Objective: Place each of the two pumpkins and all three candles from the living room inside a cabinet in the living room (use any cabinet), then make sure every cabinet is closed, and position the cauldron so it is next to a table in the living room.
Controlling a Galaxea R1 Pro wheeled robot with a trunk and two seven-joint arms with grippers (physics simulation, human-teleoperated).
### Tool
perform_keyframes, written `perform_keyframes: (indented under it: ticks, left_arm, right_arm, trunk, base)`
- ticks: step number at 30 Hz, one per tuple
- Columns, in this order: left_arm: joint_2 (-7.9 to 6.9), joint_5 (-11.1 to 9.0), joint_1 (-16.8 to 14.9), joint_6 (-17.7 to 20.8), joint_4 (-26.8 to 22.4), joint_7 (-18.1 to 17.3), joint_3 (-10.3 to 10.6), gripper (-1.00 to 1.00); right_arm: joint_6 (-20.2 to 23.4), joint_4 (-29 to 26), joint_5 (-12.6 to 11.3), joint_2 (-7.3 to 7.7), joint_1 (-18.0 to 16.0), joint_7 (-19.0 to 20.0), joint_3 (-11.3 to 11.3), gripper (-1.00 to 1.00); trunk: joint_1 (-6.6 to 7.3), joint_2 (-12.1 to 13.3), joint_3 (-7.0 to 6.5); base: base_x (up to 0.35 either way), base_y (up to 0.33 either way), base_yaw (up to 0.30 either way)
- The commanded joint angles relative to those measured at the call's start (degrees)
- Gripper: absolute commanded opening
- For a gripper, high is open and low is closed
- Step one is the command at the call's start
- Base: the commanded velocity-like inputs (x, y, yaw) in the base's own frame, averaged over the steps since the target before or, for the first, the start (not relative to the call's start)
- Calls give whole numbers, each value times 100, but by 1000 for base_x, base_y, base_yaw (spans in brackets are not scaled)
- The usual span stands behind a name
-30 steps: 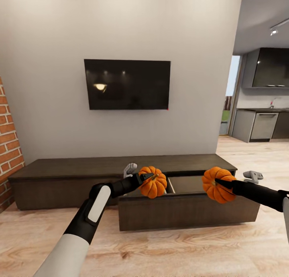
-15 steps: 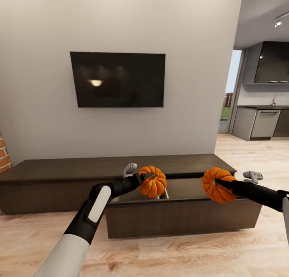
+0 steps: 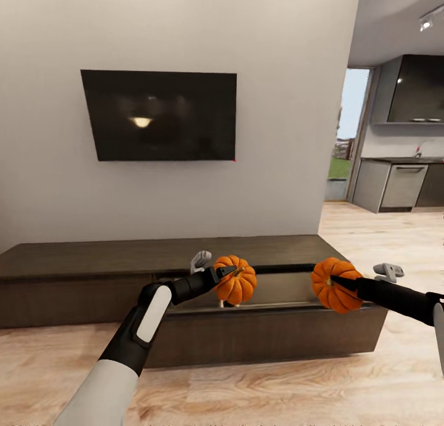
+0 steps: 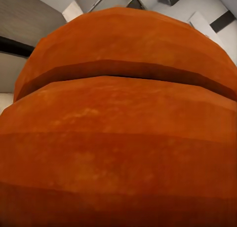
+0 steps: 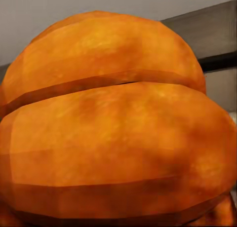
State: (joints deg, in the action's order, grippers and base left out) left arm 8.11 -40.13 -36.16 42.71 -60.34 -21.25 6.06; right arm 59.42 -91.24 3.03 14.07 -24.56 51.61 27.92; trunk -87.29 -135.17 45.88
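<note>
Cabinet (image 3: 92, 259): long, low, dark brown unit against the grey wall, with a flat top; its right-hand front (image 3: 265, 336) is pulled out toward the robot, leaving the compartment open from above.
Drawer contents: the part of the open compartment that shows, pale grey inside, looks bare; the pumpkins and arms cover much of it, so the rest cannot be judged.
Left pumpkin (image 3: 237, 280): bright orange, ribbed, held in the air above the left part of the open compartment, not resting on anything; in the left wrist view (image 4: 118, 128) its orange ribs press close to the lens.
Left gripper (image 3: 226, 272): clamped on the left pumpkin, dark fingers closed across its near side.
Right pumpkin (image 3: 333, 285): same orange, held in the air over the right end of the pulled-out front, level with the other pumpkin and well apart from it; in the right wrist view (image 5: 116, 123) it sits right against the camera, with a strip of dark wood behind it.
Right gripper (image 3: 336, 282): closed on the right pumpkin, the dark arm reaching in from the right edge.
Television (image 3: 159, 115): black screen mounted on the wall above the cabinet.
Floor (image 3: 259, 395): light wood planks in front of the cabinet.
Kitchen (image 3: 401, 167): seen through the opening at the right, with grey units and a dark upper cupboard.
In the way: nothing stands between either pumpkin and the open compartment below.
</note>
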Motion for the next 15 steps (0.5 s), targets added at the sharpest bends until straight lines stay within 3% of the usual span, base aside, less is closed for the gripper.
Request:
perform_keyframes:
  ticks: [1,9,15]
  left_arm:
    - [4,-64,-5,44,1,-11,-9,-100]
    - [-1,-35,-5,41,48,-3,-8,-100]
    - [-10,-38,-7,38,57,-2,-22,-100]
  right_arm:
    - [43,19,-22,-1,-7,42,9,-100]
    - [44,60,-27,2,-6,49,4,-100]
    - [43,62,-36,5,-5,52,-2,-100]
  trunk:
    - [2,-4,15]
    - [2,-4,89]
    - [2,-4,144]
  base:
    - [3,-339,0]
    - [8,-339,0]
    - [150,-309,0]
